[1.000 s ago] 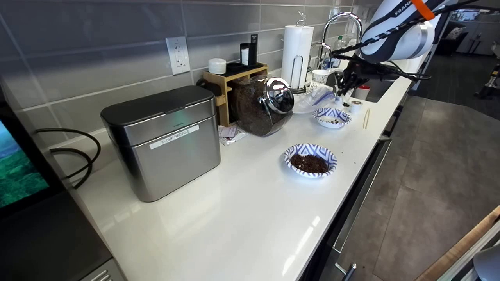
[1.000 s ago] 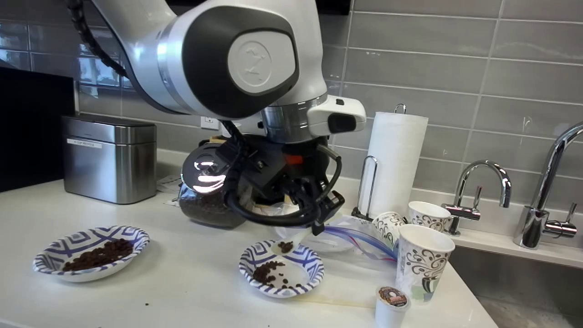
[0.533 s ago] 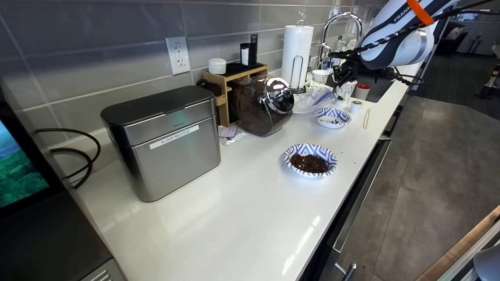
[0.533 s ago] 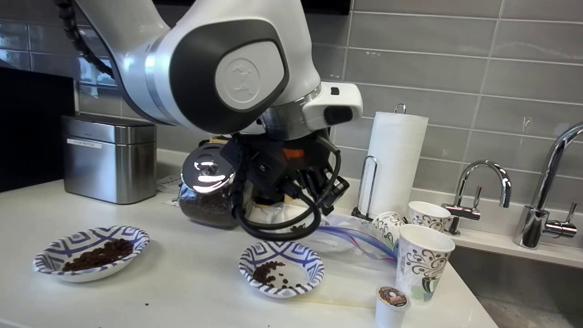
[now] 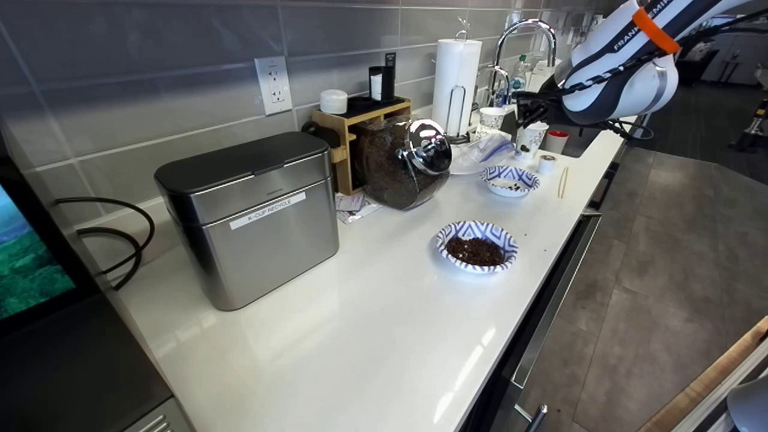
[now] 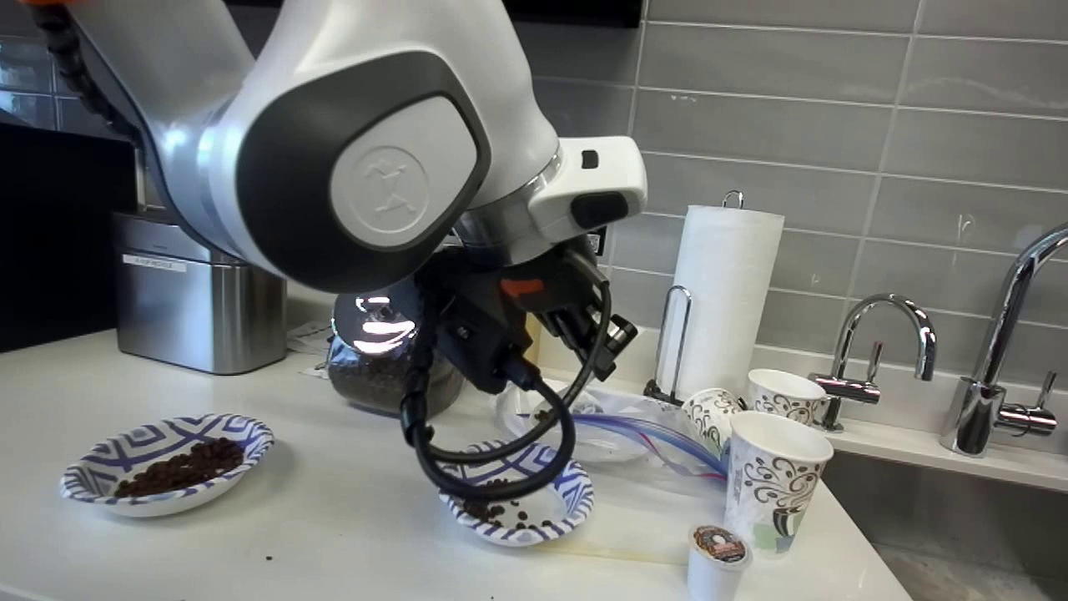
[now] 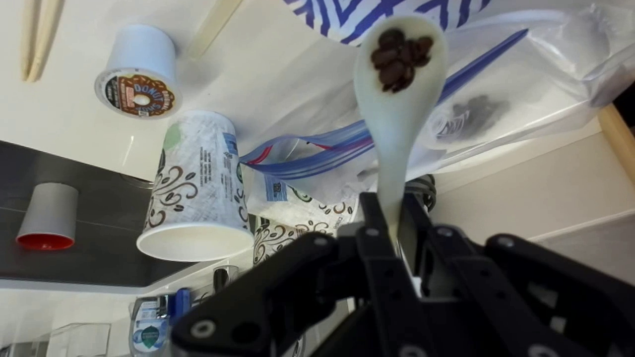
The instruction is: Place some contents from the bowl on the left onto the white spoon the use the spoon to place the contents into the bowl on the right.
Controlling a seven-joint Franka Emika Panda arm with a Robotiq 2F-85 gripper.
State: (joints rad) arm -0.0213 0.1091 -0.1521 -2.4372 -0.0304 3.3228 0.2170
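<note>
My gripper point(image 7: 392, 204) is shut on the handle of the white spoon point(image 7: 389, 129) in the wrist view. The spoon's bowl holds a few brown beans point(image 7: 397, 62). In an exterior view the arm and its cable hide most of the spoon. The left bowl point(image 6: 108, 467), blue and white patterned, holds a heap of brown beans. The right bowl point(image 6: 578, 492), same pattern, holds fewer beans and is partly covered by the cable loop. Both bowls also show in an exterior view, the fuller one point(image 5: 453, 231) nearer and the other point(image 5: 510, 173) farther. Part of a bowl point(image 7: 347, 20) shows beyond the spoon tip.
A plastic zip bag point(image 7: 317, 148) lies behind the right bowl. A paper cup point(image 6: 776, 484) and a coffee pod point(image 6: 717, 563) stand right of it. A paper towel roll point(image 6: 722, 300), glass jar point(image 5: 396, 168) and metal bin point(image 5: 270, 228) stand along the wall. The sink is at the right.
The spoon, with beans in it, has moved up and back from over the right bowl. The wrist has tilted, and the arm's large joint has moved lower and to the left in an exterior view.
</note>
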